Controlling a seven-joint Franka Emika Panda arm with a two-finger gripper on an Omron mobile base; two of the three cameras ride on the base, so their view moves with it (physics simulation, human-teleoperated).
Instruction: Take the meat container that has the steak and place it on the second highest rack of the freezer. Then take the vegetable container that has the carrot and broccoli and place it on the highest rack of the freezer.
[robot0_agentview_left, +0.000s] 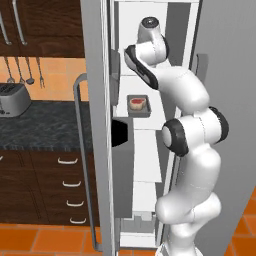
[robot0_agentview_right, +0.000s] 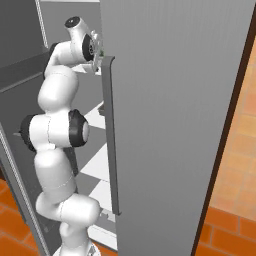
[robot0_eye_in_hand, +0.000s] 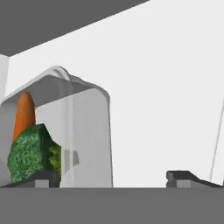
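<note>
Carrot (robot0_eye_in_hand: 24, 114) stands upright beside broccoli (robot0_eye_in_hand: 30, 153) in vegetable container (robot0_eye_in_hand: 85, 131); gripper (robot0_eye_in_hand: 116, 178) spread, released.

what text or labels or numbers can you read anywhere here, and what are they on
None: no words, brands, numbers or signs can be read in any view.
The meat container with the steak is plain.
The vegetable container holding the carrot and broccoli carries no label.
The freezer door is blank grey.
The toaster shows no readable marking.
</note>
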